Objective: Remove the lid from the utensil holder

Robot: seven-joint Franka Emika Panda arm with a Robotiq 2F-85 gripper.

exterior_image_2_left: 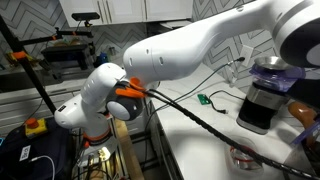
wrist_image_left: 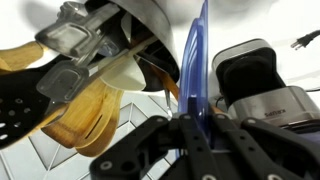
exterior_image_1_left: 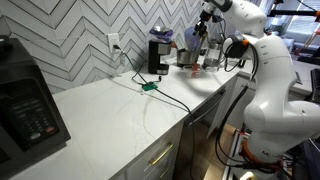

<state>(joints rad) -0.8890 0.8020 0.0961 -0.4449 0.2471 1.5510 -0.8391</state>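
Note:
In the wrist view my gripper (wrist_image_left: 190, 125) is shut on the edge of the pale blue translucent lid (wrist_image_left: 197, 70), which stands on edge between the fingers. The grey metal utensil holder (wrist_image_left: 150, 15) lies at the top left, with wooden spoons (wrist_image_left: 90, 110) and a black spatula (wrist_image_left: 20, 110) sticking out of it. The lid looks apart from the holder's rim. In an exterior view the gripper (exterior_image_1_left: 203, 35) hangs just above the utensil holder (exterior_image_1_left: 190, 55) at the back of the counter; the lid can be made out there too.
The black coffee machine (wrist_image_left: 255, 80) stands right beside the lid and also shows in both exterior views (exterior_image_1_left: 157, 55) (exterior_image_2_left: 262, 100). A black cable and a small green board (exterior_image_1_left: 148, 87) lie on the white counter (exterior_image_1_left: 120, 115). A tiled wall is close behind, and a black microwave (exterior_image_1_left: 25, 110) stands at the near end.

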